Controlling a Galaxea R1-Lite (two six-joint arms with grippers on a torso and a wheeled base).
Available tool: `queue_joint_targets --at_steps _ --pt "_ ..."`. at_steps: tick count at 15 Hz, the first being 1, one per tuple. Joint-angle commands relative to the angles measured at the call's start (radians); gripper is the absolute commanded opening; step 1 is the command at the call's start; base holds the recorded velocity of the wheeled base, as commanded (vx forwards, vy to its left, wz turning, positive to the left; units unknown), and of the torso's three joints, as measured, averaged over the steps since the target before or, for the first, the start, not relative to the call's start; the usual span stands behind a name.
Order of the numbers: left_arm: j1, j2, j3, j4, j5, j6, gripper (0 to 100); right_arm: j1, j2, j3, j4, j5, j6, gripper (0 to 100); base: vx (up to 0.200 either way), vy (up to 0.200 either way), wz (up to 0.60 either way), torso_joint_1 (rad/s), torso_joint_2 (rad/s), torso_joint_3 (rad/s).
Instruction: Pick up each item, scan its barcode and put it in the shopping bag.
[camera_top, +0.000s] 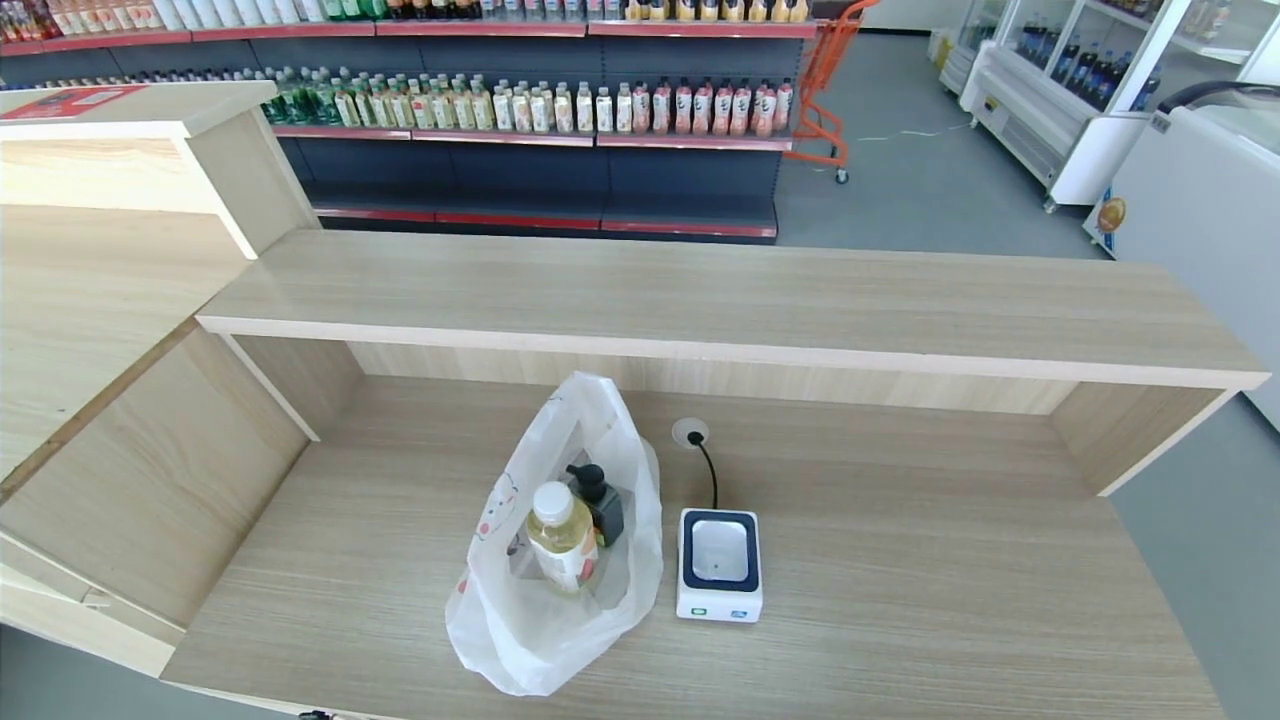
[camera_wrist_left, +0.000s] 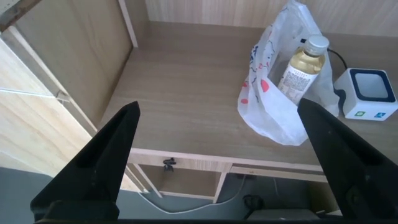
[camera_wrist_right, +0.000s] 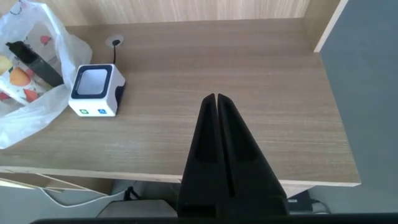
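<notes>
Thin, crinkly white plastic bag (camera_top: 520, 620) sits on the wood-grain table (camera_top: 900, 560), just left of the scanner (camera_top: 718, 565), mouth open upward. Inside it, a clear round bottle (camera_top: 560, 535) of pale yellow drink stands upright, white cap up. Behind that is a dark pump bottle (camera_top: 603, 505), nozzle up. Scanner is a white rounded box with a dark-framed glass top. Left hand (camera_wrist_left: 217, 107) is spread wide, empty. Right hand (camera_wrist_right: 216, 99) is pressed closed, empty.

White shopping bag (camera_top: 520, 640) open, pale-yellow drink bottle (camera_top: 560, 540) and dark pump bottle (camera_top: 605, 515) upright inside — white scanner (camera_top: 718, 565) just beside
</notes>
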Motion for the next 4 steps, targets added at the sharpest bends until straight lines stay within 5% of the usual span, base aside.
queue_joint_targets --at_steps 1,4 --pt "0.0 0.0 0.0 0.0 0.0 0.0 100 0.0 0.003 0.0 0.0 0.0 0.0 0 0.0 0.0 0.0 0.0 0.0 0.0" --pt "0.0 0.0 0.0 0.0 0.0 0.0 100 0.0 0.003 0.0 0.0 0.0 0.003 0 0.0 0.0 0.0 0.0 0.0 0.0"
